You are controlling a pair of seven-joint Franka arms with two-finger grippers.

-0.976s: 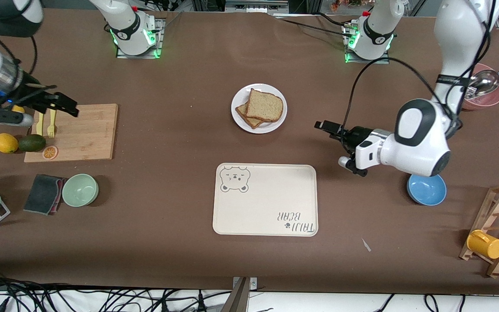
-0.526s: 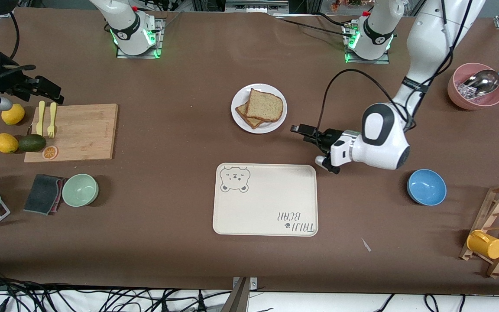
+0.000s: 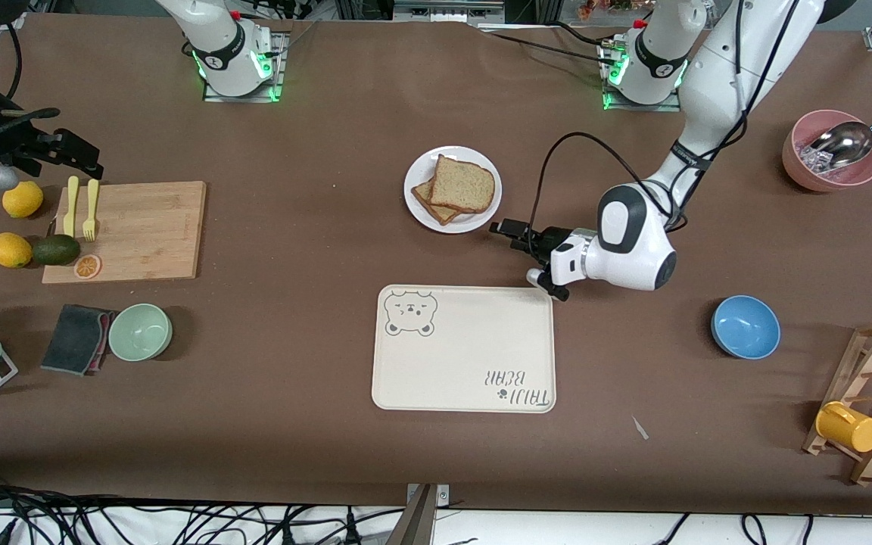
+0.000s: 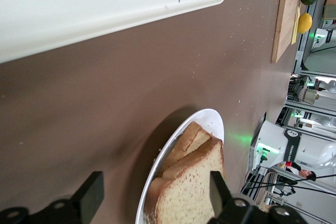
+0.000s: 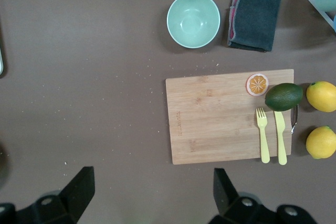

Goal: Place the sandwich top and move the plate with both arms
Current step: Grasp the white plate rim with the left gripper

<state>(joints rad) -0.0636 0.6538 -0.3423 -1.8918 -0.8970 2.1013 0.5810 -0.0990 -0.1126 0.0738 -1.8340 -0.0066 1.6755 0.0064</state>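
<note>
Now the sandwich top point(image 3: 463, 185) lies on the plate point(image 3: 419, 171), stacked askew over a second slice of bread point(image 3: 434, 205), near the middle of the brown counter point(image 3: 315, 250). The left gripper point(image 3: 510, 229) hangs low just beside the plate's rim, toward the left arm's end of the counter, jaws spread; in the left wrist view the plate edge and bread sit between its fingers point(image 4: 90, 195), with nothing held. A cream bear-print tray point(image 3: 464, 348) lies nearer to the front camera than the plate. The right gripper point(image 3: 73, 154) waits over the counter's right-arm end, by the wooden cutting board point(image 3: 141, 231) with its yellow fork and knife point(image 3: 81, 206), jaws spread and empty.
</note>
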